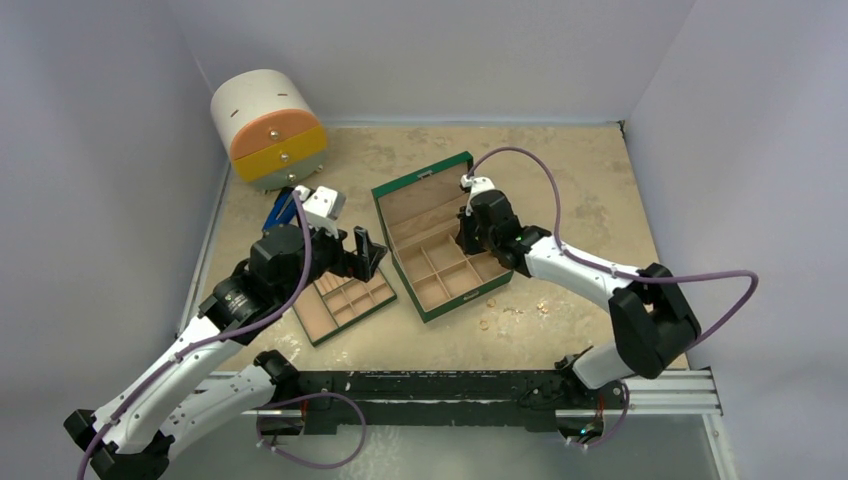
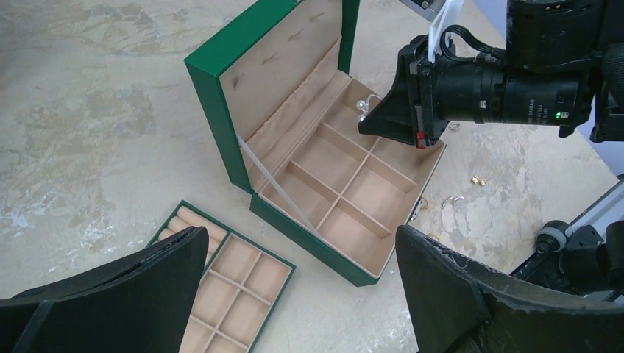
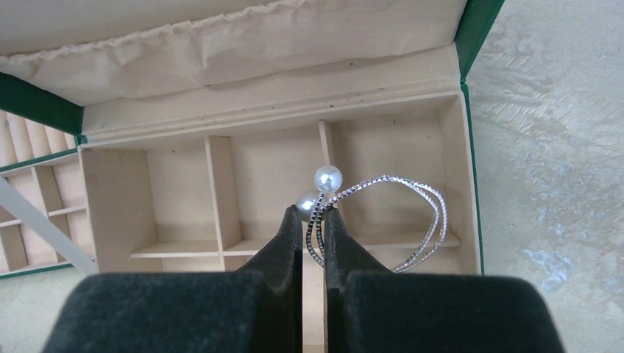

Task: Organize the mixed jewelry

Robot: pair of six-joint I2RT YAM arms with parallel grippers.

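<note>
**A:** What is the right gripper point(image 3: 313, 220) doing?

**B:** It is pinching a silver bangle point(image 3: 328, 179) with two pearls, its jaws nearly together. It is hanging over the green box point(image 1: 468, 299), above the compartments by the open lid.

**A:** And the left gripper point(image 2: 300, 237)?

**B:** It is hovering above the tray point(image 1: 340, 305), its fingers spread wide and gripping nothing.

**A:** Where is room lying open?

**B:** Bare table point(image 1: 590, 190) is stretching right of the box. Small gold pieces point(image 1: 543, 306) are lying near its front right corner.
</note>
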